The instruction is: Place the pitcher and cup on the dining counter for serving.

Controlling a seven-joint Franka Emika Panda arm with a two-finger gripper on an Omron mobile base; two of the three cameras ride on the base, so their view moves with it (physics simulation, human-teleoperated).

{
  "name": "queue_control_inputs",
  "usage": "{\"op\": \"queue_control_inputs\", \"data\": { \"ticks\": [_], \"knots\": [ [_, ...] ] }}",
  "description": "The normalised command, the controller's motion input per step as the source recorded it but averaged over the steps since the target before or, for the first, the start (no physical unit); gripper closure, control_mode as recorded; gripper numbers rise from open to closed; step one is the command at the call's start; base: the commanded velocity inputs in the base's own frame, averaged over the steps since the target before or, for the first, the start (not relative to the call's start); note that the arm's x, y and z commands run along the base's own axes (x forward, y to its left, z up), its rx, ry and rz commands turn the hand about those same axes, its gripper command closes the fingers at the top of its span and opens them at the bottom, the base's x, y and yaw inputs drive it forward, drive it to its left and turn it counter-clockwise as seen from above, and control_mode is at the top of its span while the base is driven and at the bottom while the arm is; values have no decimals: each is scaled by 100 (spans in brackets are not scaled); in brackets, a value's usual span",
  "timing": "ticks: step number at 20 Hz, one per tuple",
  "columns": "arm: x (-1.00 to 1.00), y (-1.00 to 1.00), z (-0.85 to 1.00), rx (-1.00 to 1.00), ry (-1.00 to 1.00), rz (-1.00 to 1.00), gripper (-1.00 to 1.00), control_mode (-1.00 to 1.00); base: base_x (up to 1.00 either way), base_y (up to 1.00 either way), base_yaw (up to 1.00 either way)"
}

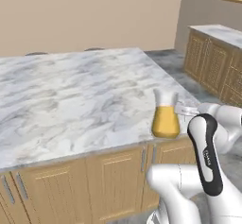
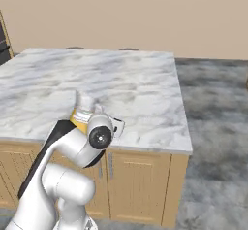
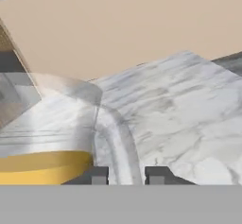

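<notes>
Beige plain walls back a kitchen with a dark mottled grey floor. White-grey veined marble tops the big rectangular dining counter (image 1: 71, 90), smooth and flat, with tan wood panelled fronts below its near edge and a plain tan end panel in the right base view. Further wood cabinets (image 1: 212, 62) with a pale top stand along the right wall, well apart. Clear glass pitcher (image 1: 165, 115) is held leaning over the marble near the counter's near right corner, conical with a wide base and a narrower flared neck, lower half filled with yellow-orange liquid; in the right base view the white arm covers most of it and just the glass rim and a strip of orange show. Its thin curved glass handle runs up the hand view, rising right between the two dark finger tips. Gripper (image 3: 126, 176) sits at the pitcher's right side at handle height, jaws narrow, one tip on each side of the handle, closed on it. Pitcher is tilted, its base not flat on the marble.
</notes>
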Motion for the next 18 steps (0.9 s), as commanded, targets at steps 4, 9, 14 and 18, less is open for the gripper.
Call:
{"op": "queue_control_inputs", "data": {
  "ticks": [4, 9, 14, 18],
  "knots": [
    [0, 0, 0, 0, 0, 0, 100, 100, -23, 100, 36],
    [0, 0, 0, 0, 0, 0, 100, 100, -9, 100, 26],
    [0, 0, 0, 0, 0, 0, 100, 100, 0, 100, 20],
    [0, 0, 0, 0, 0, 0, 100, 100, 0, 100, 18]
  ]
}}
